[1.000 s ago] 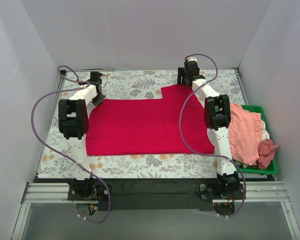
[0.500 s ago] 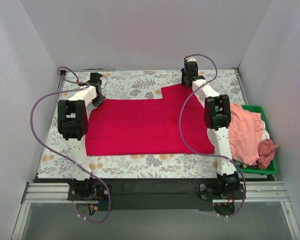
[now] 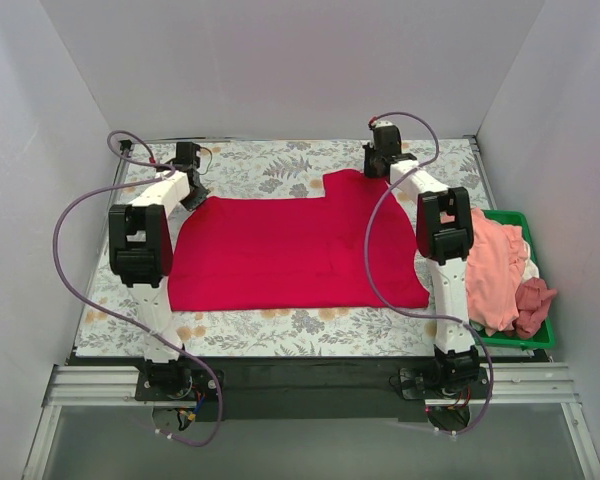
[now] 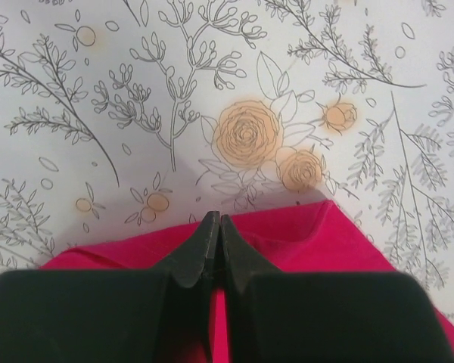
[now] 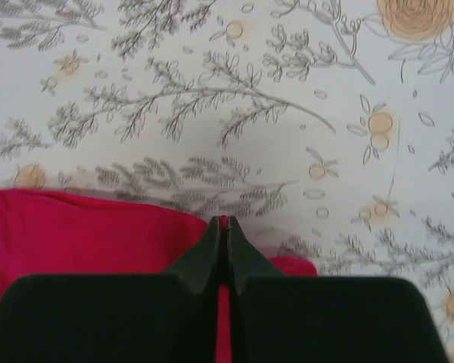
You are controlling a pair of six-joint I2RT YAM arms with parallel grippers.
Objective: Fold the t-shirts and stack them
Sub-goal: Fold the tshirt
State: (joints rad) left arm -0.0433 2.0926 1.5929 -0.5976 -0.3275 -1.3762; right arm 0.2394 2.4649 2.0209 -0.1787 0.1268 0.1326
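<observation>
A large crimson red t-shirt (image 3: 290, 250) lies spread flat across the middle of the flowered table. My left gripper (image 3: 194, 190) is shut on its far left corner; in the left wrist view red cloth (image 4: 303, 242) sits pinched between the black fingers (image 4: 200, 242). My right gripper (image 3: 380, 168) is shut on the shirt's far right edge, with red fabric (image 5: 98, 234) caught under its tips (image 5: 212, 242). A salmon pink t-shirt (image 3: 490, 270) and a dusty maroon-pink t-shirt (image 3: 533, 305) lie heaped in the bin.
A green plastic bin (image 3: 520, 335) stands at the table's right edge beside the right arm. White walls close in the table on three sides. Purple cables loop from both arms, the right one crossing over the cloth (image 3: 375, 270).
The right gripper has shut on the shirt's far right edge. Both arms have shifted slightly outward, and the left gripper has stayed shut on its corner.
</observation>
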